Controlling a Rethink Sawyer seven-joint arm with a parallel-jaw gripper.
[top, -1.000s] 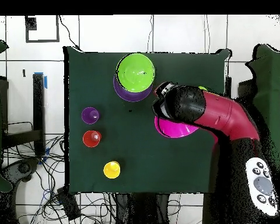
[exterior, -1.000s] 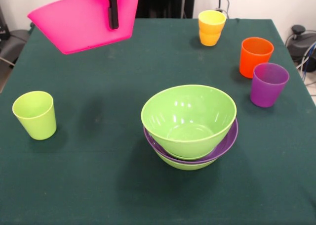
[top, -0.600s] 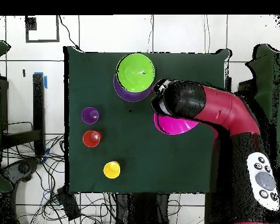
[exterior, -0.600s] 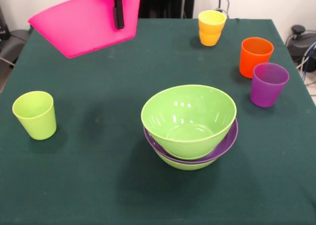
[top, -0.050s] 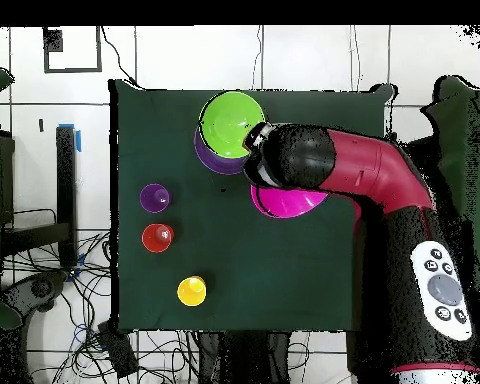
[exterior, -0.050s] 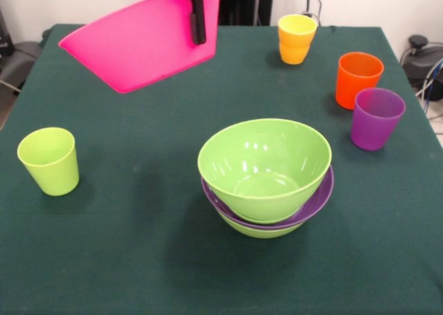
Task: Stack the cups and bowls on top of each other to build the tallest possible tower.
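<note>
- Gripper [exterior, -0.050s: 199, 14]: clamped on rim of pink bowl [exterior, -0.050s: 145, 46], one dark finger [exterior, -0.050s: 199, 24] lying down outside of wall; bowl held off the table [exterior, -0.050s: 138, 259], at upper left in front view.
- Pink bowl orientation: tilted, rim line running from low at left to high at right; flat base facing down toward near side; opening turned up and away.
- Overhead view: pink bowl [top, -0.050s: 289, 200] mostly hidden under red and black arm [top, -0.050s: 364, 180], only a crescent showing just beside the stack.
- Stack [exterior, -0.050s: 266, 180] at table centre: large lime green bowl [exterior, -0.050s: 263, 166] upright, opening up, nested in wide purple bowl [exterior, -0.050s: 320, 197], that one seated in another lime green bowl [exterior, -0.050s: 257, 230] on the cloth.
- Lime green cup [exterior, -0.050s: 48, 160]: upright, near left edge, alone.
- Yellow-orange cup [exterior, -0.050s: 297, 39]: upright, far side, right of centre.
- Orange cup [exterior, -0.050s: 358, 79] and translucent purple cup [exterior, -0.050s: 376, 118]: upright at right, just beside each other, purple nearer.
- All four cups mouth-up, well apart from the stack.
</note>
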